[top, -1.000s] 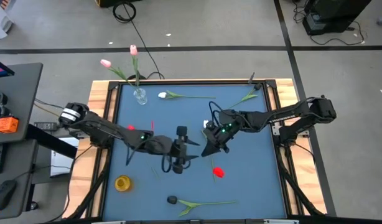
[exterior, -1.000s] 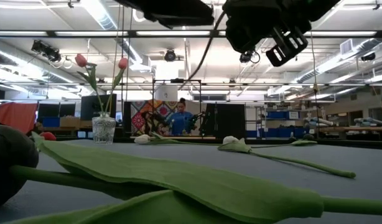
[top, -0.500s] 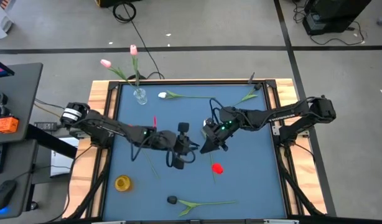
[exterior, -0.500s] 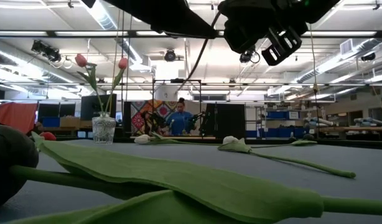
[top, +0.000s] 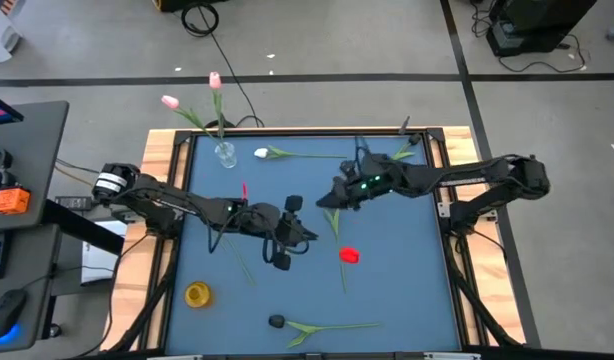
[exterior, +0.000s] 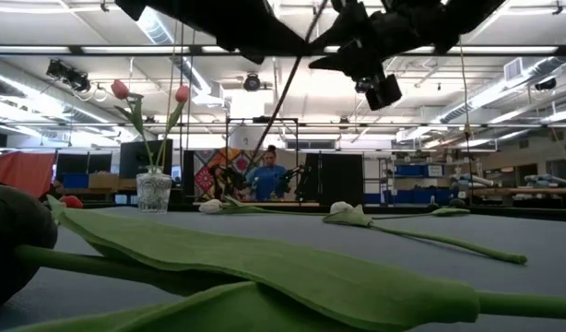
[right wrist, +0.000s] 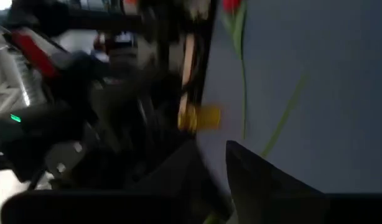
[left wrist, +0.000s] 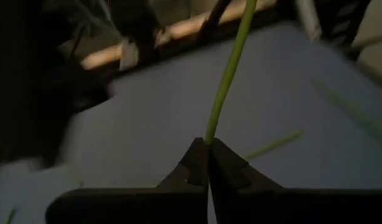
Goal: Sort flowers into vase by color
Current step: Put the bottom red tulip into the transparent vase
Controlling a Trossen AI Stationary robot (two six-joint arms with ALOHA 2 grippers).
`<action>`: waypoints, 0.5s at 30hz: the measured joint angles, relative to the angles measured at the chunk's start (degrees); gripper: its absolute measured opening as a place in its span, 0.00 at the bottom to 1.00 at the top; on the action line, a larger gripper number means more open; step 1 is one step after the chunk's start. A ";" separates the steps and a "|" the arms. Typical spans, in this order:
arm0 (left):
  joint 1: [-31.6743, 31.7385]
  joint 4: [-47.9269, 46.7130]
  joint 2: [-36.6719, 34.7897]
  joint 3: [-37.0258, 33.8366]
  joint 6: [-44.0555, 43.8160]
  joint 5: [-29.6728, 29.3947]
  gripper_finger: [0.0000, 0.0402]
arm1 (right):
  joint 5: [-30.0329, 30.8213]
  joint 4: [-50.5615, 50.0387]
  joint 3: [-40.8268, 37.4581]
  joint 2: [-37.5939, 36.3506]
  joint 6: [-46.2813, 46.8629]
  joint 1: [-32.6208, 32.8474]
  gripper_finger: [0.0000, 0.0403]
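Worktop: blue surface [top: 407, 280] in a wooden frame, seen whole only from above.
Left gripper: near the middle of the worktop [top: 287, 238]; its wrist view shows the two fingertips [left wrist: 208, 163] pressed together on a thin green stem [left wrist: 227, 81] that rises away from them. The flower's head shows in the high view.
Right gripper: over the far middle of the worktop [top: 332, 197], just beyond the left one. Its wrist view shows dark fingers [right wrist: 265, 180] with a gap between them and nothing held there; how wide they stand I cannot tell.
Red tulip: held in the air over the middle of the worktop [top: 348, 256], just right of the left gripper, stem running to that gripper. The right wrist view catches another red tulip, lying on the left of the worktop.
Glass vase: far left corner [top: 225, 154], holding two pink tulips [top: 214, 80]; the low view shows them upright [exterior: 120, 89].
White tulip: lying by the far edge [top: 262, 153], just right of the vase.
Yellow vase: near left part of the worktop [top: 197, 293], seen from above and in the right wrist view [right wrist: 200, 116].
Near-edge flower: green stem and leaf with a dark head [top: 276, 321]; its leaf fills the low view's foreground [exterior: 265, 267].
Background: a person in blue stands beyond the worktop [exterior: 267, 177], low view only.
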 joint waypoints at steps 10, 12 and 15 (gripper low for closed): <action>3.35 24.86 -12.93 -18.49 -10.41 -3.18 0.00 | 7.54 -4.84 0.07 -12.37 -15.76 -7.59 0.30; 4.64 30.73 -15.09 -22.33 -12.51 -5.95 0.00 | 6.15 -6.36 0.04 -13.52 -16.83 -9.17 0.30; 6.24 35.72 -18.06 -26.35 -15.59 -11.44 0.00 | 3.39 -6.91 0.04 -14.10 -17.76 -11.19 0.30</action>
